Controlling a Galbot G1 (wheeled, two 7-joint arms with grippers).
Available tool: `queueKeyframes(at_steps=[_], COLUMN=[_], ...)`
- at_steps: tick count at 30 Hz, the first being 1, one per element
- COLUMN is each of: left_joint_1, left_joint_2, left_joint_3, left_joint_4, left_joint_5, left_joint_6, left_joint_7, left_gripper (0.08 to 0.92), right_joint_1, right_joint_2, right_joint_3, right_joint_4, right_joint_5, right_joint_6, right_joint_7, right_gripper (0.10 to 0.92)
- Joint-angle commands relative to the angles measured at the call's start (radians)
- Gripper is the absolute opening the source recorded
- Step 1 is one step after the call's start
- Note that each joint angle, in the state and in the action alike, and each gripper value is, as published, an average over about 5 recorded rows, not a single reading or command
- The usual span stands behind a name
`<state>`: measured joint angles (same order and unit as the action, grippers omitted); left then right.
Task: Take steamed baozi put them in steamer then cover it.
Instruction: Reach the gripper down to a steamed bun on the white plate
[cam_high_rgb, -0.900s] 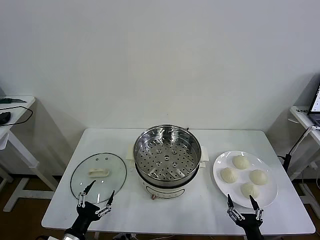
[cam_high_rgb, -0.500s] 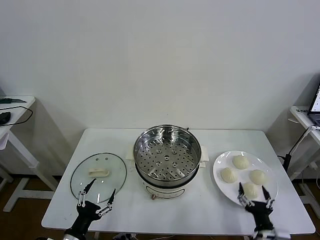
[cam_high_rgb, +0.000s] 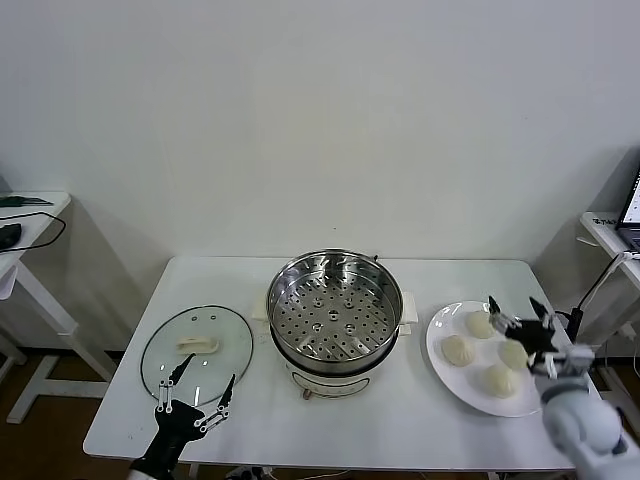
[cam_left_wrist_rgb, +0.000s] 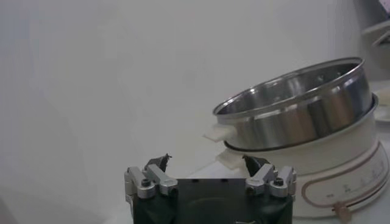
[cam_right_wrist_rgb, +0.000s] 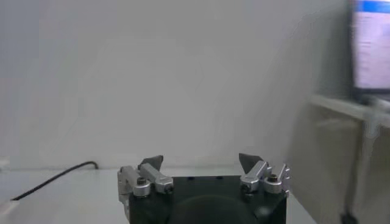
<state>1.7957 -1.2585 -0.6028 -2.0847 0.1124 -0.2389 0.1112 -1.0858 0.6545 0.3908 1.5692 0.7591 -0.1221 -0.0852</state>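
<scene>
Four cream-white baozi lie on a white plate (cam_high_rgb: 446, 372) at the table's right: one far (cam_high_rgb: 479, 324), one left (cam_high_rgb: 457, 349), one right (cam_high_rgb: 514, 355), one near (cam_high_rgb: 498, 379). My right gripper (cam_high_rgb: 517, 314) is open and empty, raised above the plate's far right part. The shiny perforated steamer (cam_high_rgb: 335, 306) sits empty on its cream pot base (cam_high_rgb: 327, 381) mid-table; it also shows in the left wrist view (cam_left_wrist_rgb: 298, 104). The glass cover (cam_high_rgb: 196, 347) with a cream handle lies flat at the left. My left gripper (cam_high_rgb: 195, 394) is open and empty at the table's front edge, just near the cover.
Side tables stand beyond both table ends, the left one (cam_high_rgb: 25, 212) with a black cable, the right one (cam_high_rgb: 610, 232) with a laptop. A white wall is behind. Cables hang off the table's right end.
My right gripper has risen from the table's front edge and moved back and to the right, over the plate of baozi. The left arm has stayed put.
</scene>
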Motion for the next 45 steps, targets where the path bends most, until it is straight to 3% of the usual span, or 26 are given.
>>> queueKeyframes(at_steps=[1,9,13,24,45], left_joint_1=[0.002,0.007,0.014,0.037,0.067], left_joint_2=[-0.002,-0.011,-0.018,-0.032,-0.044], left_joint_3=[0.000,-0.004,-0.010,-0.027,-0.026], left_joint_4=[-0.009,-0.013,-0.015,-0.027,-0.023], left_joint_5=[0.001,0.016,0.018,0.019,0.025], left_joint_6=[-0.004,0.005,0.004,0.003,-0.009], left_joint_7=[0.000,-0.009,-0.013,-0.016,-0.022], left_gripper=[0.823,0.823,0.823,0.823,0.823], right_joint_1=[0.334,0.793,0.990,1.154,1.083], right_joint_2=[-0.213,-0.232,-0.182,0.020,0.195], right_joint_3=[-0.221,-0.649,-0.840,-1.050,-1.043], right_joint_4=[-0.239,-0.482,-0.558,-0.735,-0.874], right_joint_5=[0.016,-0.447,-0.601,-0.851,-0.959], right_joint_6=[-0.096,0.055,0.097,0.160,0.197], right_joint_7=[-0.397,-1.003,-1.142,-1.194,-1.067], right_gripper=[0.823,0.823,0.823,0.823,0.821])
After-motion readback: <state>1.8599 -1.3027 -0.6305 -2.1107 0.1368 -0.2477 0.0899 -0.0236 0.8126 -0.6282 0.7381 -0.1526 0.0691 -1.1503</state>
